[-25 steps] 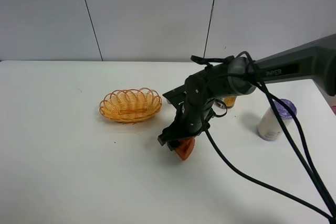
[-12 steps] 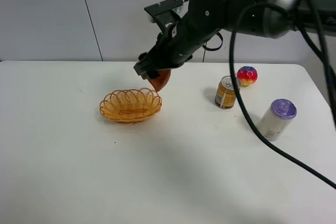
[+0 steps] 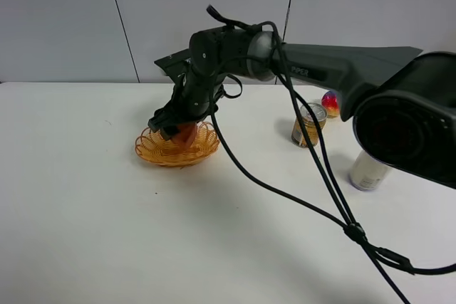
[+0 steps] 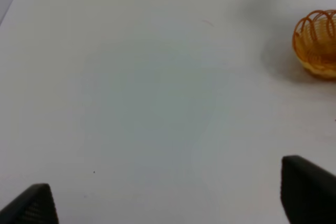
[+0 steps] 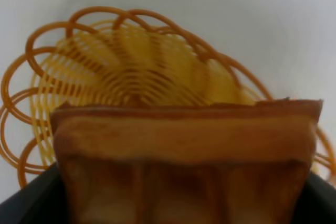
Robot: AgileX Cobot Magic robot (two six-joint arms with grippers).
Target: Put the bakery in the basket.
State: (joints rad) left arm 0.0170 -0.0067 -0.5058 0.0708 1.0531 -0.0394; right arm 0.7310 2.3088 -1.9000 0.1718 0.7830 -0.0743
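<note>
- Shows a plain white matte table (image 3: 107, 233) under even light, with one tiny dark speck (image 3: 156, 192) at 6 o'clock of the basket (image 3: 153, 149)
- Meets a pale grey panelled wall (image 3: 64, 19) along the far edge, split by thin dark seams
- Sets the basket flat on the white top, left of centre
- Has the right gripper (image 3: 174, 127) clamped on the bakery (image 3: 187, 135), low over the basket's bowl toward its 3 o'clock side; cannot tell whether wedge and wicker touch
- Keeps the left gripper (image 4: 168, 203) spread apart over bare table, nothing between its fingers
- Places a gold can (image 3: 308, 124) well apart at 3 o'clock of the basket, a multicoloured ball (image 3: 330, 102) near the can's 1 o'clock, and a white bottle (image 3: 368, 170) at its 4 o'clock, partly behind the arm
</note>
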